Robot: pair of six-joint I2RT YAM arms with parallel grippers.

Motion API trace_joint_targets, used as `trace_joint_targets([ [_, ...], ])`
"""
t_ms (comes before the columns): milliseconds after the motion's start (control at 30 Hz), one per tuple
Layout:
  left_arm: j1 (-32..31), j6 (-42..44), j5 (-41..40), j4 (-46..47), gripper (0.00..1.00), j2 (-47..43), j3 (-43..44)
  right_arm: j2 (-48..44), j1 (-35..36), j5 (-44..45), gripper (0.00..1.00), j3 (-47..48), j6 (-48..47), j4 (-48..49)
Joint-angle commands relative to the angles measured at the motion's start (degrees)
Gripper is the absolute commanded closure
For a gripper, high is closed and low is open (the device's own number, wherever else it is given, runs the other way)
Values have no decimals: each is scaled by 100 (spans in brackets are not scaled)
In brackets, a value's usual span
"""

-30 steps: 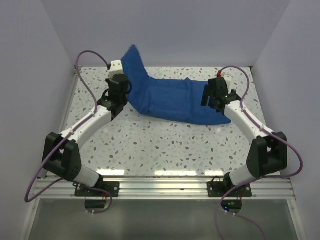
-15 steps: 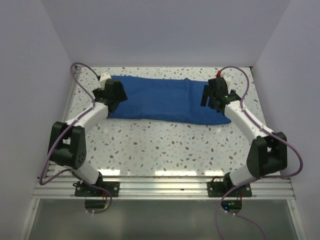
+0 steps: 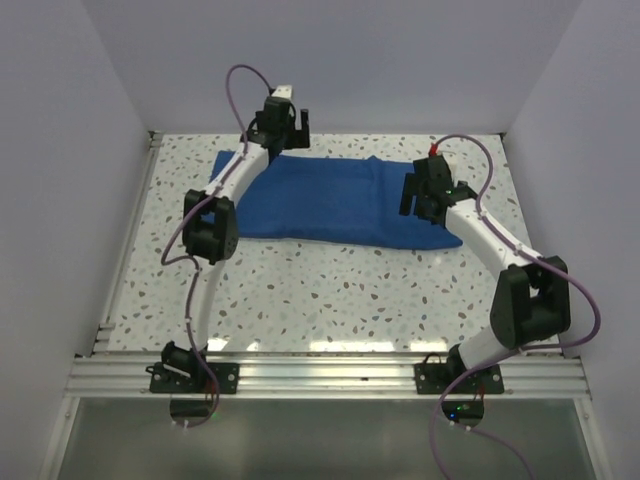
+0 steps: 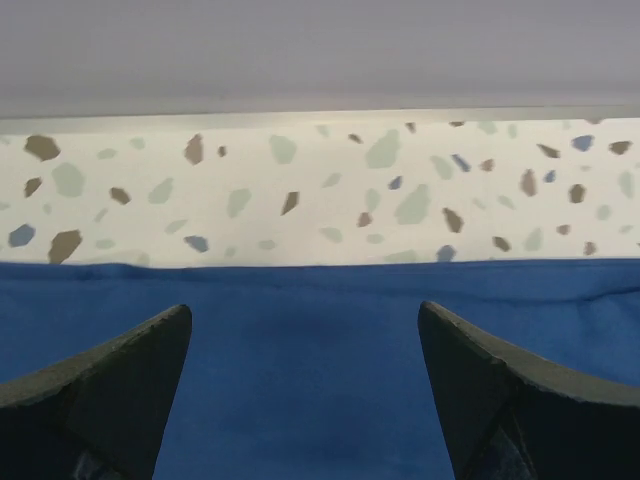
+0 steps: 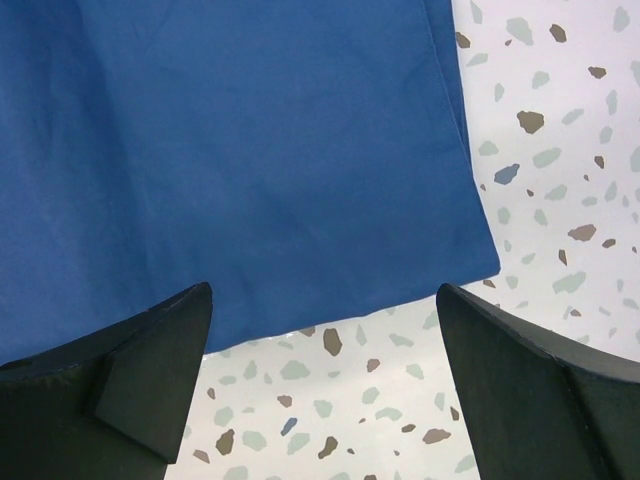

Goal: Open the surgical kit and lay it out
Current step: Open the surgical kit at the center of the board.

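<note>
The blue cloth [image 3: 330, 200] lies flat on the speckled table [image 3: 300, 290]. It sits on the far half and runs long from left to right. Only cloth shows, so I cannot tell if anything lies under it.

The left arm [image 3: 215, 215] reaches far out across the table. The left claw [image 3: 285, 135] hangs over the far edge of the cloth, close to the back wall [image 3: 330, 60]. Its two fingers are spread wide with nothing between them. Seen from its wrist, there is blue cloth below, then a strip of table, then the wall.

The right claw [image 3: 420, 200] hangs over the right end of the cloth. Its fingers are spread wide too, and it holds nothing. Right under it the cloth ends at a corner, and bare table shows beside that corner.

Neither claw touches the cloth. The two claws are well apart, one at each end.
</note>
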Motion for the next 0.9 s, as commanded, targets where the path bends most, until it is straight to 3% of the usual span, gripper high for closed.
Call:
trace_joint_targets([
  [0,704,-120,194,-203,1,-215,-401,105,5,82,1,158,-93,126],
  [167,775,91,-131,-287,2,-199,-715,316,5,91,1,281,-93,214],
  [367,775,311,-114,-208,6,144,-724,1001,5,-277,1,1351,4,11],
  [467,784,372,-44,-243,15,276,-645,1554,5,-454,1,1817,-49,-111],
  [533,784,381,-8,-261,27,372,-592,1896,14,-568,1,2432,-128,-321],
  [767,784,205,176,-218,34,487,-670,3953,31,-1613,1,4769,-32,-788],
  [867,784,153,238,-60,41,452,-907,4647,31,-1851,1,5559,144,-753],
])
